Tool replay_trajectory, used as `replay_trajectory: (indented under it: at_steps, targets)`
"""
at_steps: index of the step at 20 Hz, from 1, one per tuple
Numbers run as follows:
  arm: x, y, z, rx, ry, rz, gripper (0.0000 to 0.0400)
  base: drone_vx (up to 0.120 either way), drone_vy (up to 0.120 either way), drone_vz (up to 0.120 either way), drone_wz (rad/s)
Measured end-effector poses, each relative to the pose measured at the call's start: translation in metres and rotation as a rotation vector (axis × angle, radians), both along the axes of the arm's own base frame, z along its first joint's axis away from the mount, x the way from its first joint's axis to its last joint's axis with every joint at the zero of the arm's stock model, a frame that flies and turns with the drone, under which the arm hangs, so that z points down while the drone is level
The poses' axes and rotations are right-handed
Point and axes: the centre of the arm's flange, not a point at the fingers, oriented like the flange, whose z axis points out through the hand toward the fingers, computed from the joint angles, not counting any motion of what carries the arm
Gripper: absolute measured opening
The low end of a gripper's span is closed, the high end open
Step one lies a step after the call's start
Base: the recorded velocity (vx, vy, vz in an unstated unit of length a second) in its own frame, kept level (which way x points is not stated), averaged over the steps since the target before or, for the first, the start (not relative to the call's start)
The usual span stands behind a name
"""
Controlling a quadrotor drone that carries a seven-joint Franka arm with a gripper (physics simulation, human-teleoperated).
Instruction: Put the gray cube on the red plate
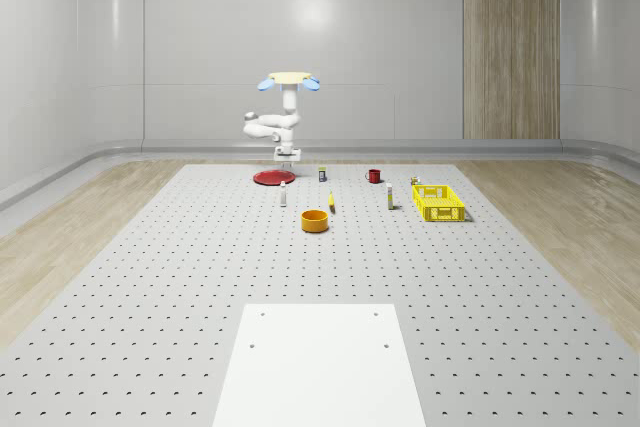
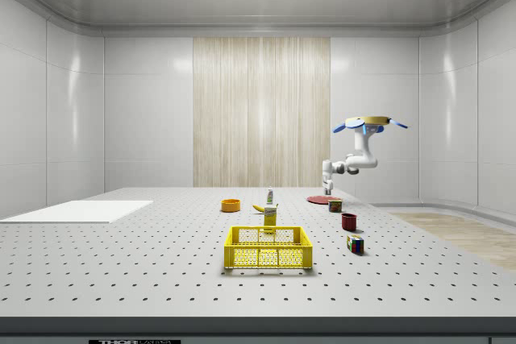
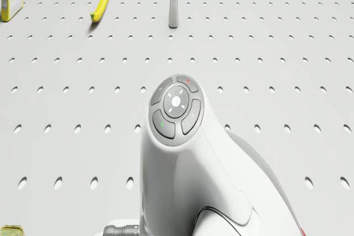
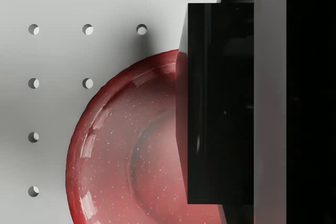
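I read the drone [image 1: 290, 79] hovering over the red plate [image 4: 121, 150], gripper [image 1: 287, 155] just above it. Jaw state: cannot tell. Gray cube unconfirmed; a black gripper finger sits before the wrist camera, directly over the plate

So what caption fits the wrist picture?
Claw's black finger over the red plate.
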Motion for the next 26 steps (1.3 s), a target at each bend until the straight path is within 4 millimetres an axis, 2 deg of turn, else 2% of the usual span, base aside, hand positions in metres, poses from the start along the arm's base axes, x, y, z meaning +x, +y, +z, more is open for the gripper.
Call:
replay_trajectory:
  at_steps: [13, 17, 26]
  targets:
    - [0.0, 0.0, 0.0, 0.0, 0.0, 0.0, 0.025, -0.012, -0.12, 0.0, 0.0]
    - [0.0, 0.0, 0.004, 0.0, 0.0, 0.0, 0.025, 0.0, -0.01, 0.0, 0.0]
    - [0.0, 0.0, 0.036, 0.0, 0.0, 0.0, 0.025, 0.0, 0.0, 0.0, 0.0]
